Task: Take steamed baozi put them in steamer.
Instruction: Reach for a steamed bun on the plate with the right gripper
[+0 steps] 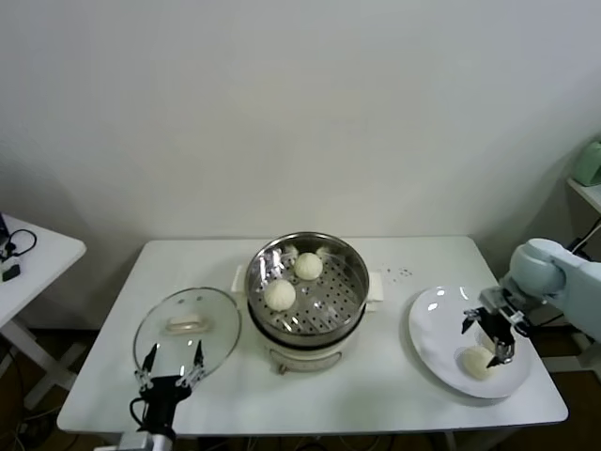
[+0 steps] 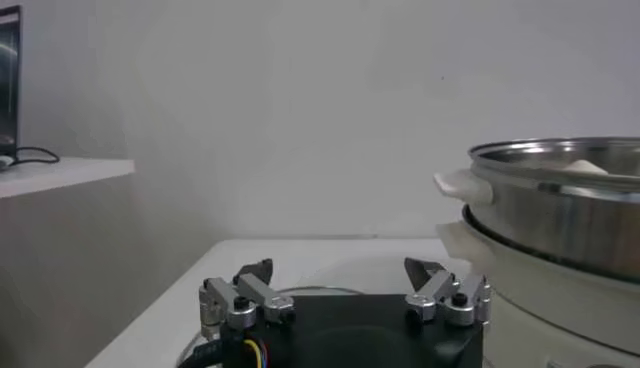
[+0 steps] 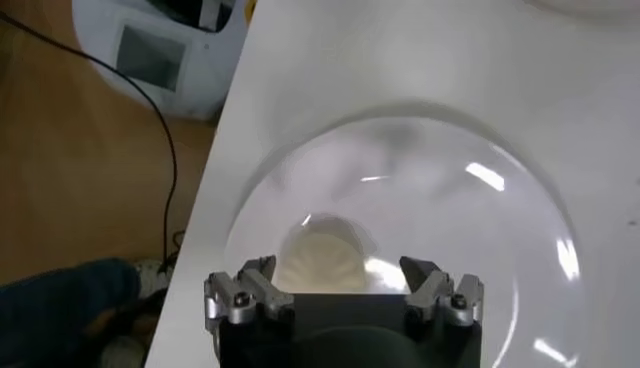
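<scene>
On the white plate (image 1: 434,331) at table's right, R gripper (image 1: 496,340) hovers w/ jaws spread wide over one steamed baozi (image 1: 476,362), not clamped on it. Steamer (image 1: 349,293) sits mid-table w/ two baozi (image 1: 280,294) visible in its basket. L gripper (image 1: 173,369) parked near front edge, jaws apart, over glass lid (image 1: 187,329).

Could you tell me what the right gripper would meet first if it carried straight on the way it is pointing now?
Most likely the baozi on the white plate: the open right gripper points down at it, fingers either side. Exact depth is unclear.
</scene>
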Controlling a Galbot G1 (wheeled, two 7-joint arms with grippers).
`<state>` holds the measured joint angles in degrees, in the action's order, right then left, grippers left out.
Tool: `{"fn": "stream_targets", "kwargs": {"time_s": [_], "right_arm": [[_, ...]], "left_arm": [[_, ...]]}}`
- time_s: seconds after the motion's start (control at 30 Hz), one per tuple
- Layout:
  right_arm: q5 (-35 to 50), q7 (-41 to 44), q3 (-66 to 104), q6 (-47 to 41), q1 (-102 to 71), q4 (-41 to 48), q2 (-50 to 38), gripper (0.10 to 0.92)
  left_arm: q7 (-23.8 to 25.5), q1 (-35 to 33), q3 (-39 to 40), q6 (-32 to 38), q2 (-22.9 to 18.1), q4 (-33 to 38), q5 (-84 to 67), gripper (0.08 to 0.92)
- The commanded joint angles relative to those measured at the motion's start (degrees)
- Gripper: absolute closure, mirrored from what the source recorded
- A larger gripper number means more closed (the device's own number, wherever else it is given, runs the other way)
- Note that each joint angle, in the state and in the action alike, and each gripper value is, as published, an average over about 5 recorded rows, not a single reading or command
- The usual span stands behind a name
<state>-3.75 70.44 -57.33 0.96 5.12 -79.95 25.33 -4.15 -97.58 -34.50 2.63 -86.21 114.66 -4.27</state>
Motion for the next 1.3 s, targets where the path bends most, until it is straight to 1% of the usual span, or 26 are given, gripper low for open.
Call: {"fn": "stream_targets", "kwargs": {"time_s": [0.03, 0.47, 0.87, 1.1, 1.3], "right_arm": [[-5.8, -1.2, 5.7, 0.7, -8.9, 1.1, -1.0, 0.203], [-10.0, -3.0, 8.8, 2.8, -11.3, 4.4, 2.2, 0.203], [-11.3, -3.0, 10.0, 3.0, -12.9, 4.5, 3.4, 0.203], [-11.3, -2.8, 10.7, 3.0, -13.5, 4.3, 3.2, 0.262], [-11.5, -2.8, 11.2, 3.1, -13.5, 4.1, 3.0, 0.287]], "left_arm": [[0.0, -0.1, 0.0, 0.1, 0.0, -0.3, 0.1, 0.177], [0.0, 0.2, 0.1, 0.1, 0.1, -0.9, 0.3, 0.177], [0.0, 0.6, 0.0, 0.0, 0.1, -1.4, 0.2, 0.177], [0.1, 1.0, 0.1, 0.0, 0.1, -1.8, 0.2, 0.177], [0.1, 1.3, 0.2, -0.1, 0.2, -1.9, 0.1, 0.177]]}}
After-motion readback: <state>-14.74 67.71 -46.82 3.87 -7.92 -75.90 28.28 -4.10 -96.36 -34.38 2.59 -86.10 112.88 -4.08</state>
